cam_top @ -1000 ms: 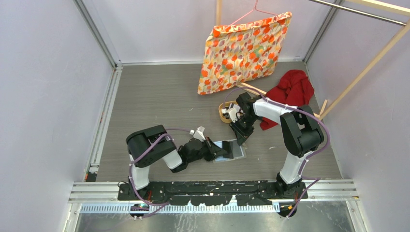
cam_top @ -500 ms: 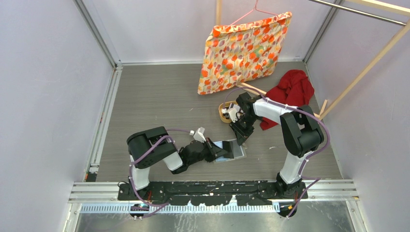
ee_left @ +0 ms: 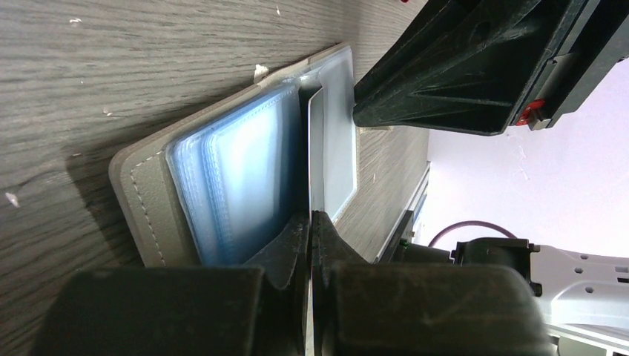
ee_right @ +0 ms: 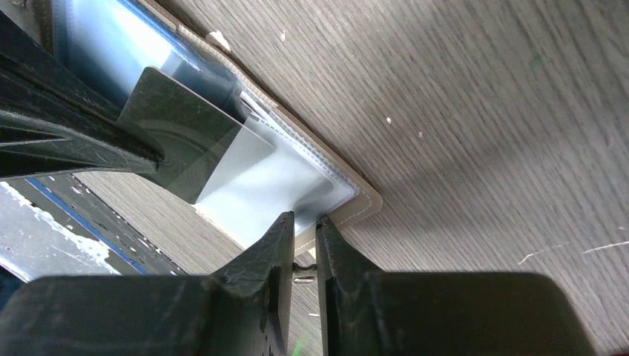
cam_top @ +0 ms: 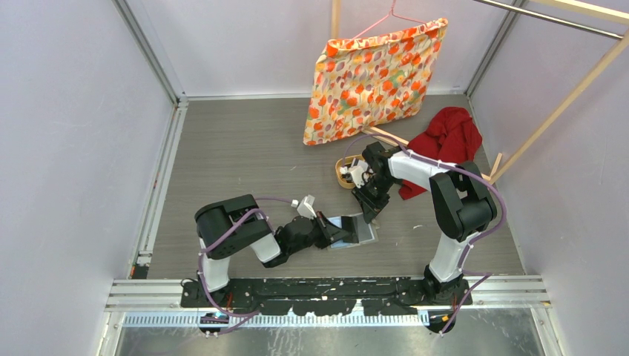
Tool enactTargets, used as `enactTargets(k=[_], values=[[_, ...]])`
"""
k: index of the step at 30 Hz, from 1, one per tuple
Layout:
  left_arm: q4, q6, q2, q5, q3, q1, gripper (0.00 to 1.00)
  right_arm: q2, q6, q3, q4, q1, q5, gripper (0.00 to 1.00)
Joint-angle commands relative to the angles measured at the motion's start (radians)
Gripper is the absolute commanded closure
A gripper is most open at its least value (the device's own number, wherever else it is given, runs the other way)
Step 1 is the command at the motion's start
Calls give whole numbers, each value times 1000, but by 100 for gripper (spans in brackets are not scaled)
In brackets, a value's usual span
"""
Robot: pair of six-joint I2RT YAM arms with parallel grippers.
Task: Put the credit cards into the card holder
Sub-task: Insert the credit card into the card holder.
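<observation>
The card holder (cam_top: 357,231) lies open on the grey wood table, its grey-olive cover (ee_left: 141,200) down and its pale blue pockets (ee_right: 267,193) up. My left gripper (ee_left: 310,219) is shut on a thin dark credit card (ee_right: 185,141), which stands on edge with its far end in the pockets near the holder's fold (ee_left: 315,141). My right gripper (ee_right: 304,219) is shut on the holder's stitched edge by a corner (ee_right: 356,204). From above, the left gripper (cam_top: 331,228) comes in from the left and the right gripper (cam_top: 369,213) from behind.
An oval wooden tray (cam_top: 340,174) with small items stands just behind the right gripper. A red cloth (cam_top: 445,137) lies at the right, under a floral fabric (cam_top: 374,78) on a hanger. Wooden poles (cam_top: 556,111) lean at the right wall.
</observation>
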Motion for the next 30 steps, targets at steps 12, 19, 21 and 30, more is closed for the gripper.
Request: enactTargets(k=[12,19,21,30], values=[[-58,63,37,-74,21,-20,100,-38,6,26,-12,12,-11,79],[-23,38,81,-55,48,-43,100,-38,5,28,-17,12,-16,78],[-24,33,86,-51,56,-50,99,-40,3,31,-23,12,-23,76],[-86,27,43,-67,42,-53,87,-99,-8,42,-38,-14,-38,61]])
